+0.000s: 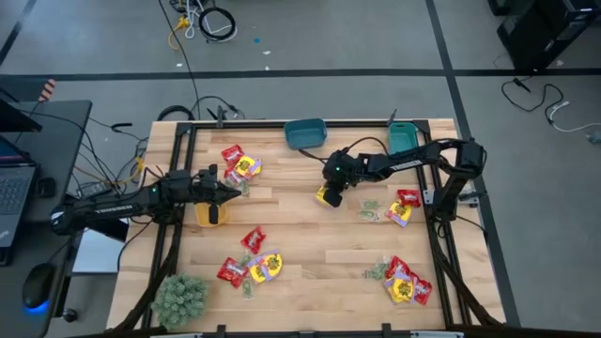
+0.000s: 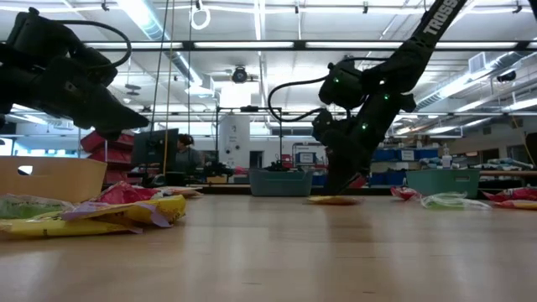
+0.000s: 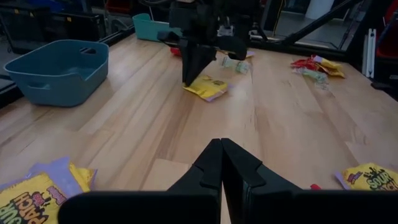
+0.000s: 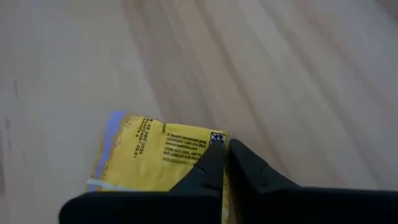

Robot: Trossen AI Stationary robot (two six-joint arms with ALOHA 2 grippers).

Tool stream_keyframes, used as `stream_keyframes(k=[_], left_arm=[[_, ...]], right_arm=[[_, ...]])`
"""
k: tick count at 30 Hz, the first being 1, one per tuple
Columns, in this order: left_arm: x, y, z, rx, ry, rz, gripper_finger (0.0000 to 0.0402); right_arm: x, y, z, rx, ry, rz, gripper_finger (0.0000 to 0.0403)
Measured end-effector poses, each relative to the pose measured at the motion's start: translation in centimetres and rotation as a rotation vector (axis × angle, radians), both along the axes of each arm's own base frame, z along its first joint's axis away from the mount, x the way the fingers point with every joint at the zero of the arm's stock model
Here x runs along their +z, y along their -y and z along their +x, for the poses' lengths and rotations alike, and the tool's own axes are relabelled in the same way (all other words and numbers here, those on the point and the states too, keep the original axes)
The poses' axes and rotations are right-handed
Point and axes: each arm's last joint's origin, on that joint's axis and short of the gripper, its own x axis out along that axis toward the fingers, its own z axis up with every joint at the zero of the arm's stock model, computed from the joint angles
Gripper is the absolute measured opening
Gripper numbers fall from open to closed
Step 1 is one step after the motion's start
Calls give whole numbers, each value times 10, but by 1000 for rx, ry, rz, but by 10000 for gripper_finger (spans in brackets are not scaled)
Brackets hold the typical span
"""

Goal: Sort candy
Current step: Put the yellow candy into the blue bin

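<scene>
1. We see a yellow packet (image 4: 158,155) lying flat mid-table, printed back up, a purple strip at one edge; dark fingertips (image 4: 214,163) rest on its edge.
2. Red and yellow packets (image 1: 240,161) lie heaped near the far left; another heap (image 1: 252,266) sits lower left.
3. Two more heaps, one (image 1: 402,207) at the right edge, one (image 1: 406,282) lower right, mix red, yellow and pale green wrappers.

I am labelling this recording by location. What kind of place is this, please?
Most likely a robotics lab or workshop: a wooden table on a grey floor with loose cables, a laptop beside it, and long ceiling lights over shelves.
</scene>
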Motion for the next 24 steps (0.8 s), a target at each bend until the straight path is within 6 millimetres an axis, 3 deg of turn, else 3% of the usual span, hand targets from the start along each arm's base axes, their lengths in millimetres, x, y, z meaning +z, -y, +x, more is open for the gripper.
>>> stream_keyframes(k=[4,11,19,21,24], left_arm=[[1,0,0,0,14,4,8],[2,0,0,5,21,3,8],[2,0,0,10,24,2,8],[2,0,0,11,24,0,8],[2,0,0,16,23,-17,8]], right_arm=[[7,0,7,8,22,4,1],[41,6,33,33,105,-100,0],[107,50,54,-54,182,-310,0],[115,59,51,-32,173,-283,0],[112,61,44,18,102,-196,8]])
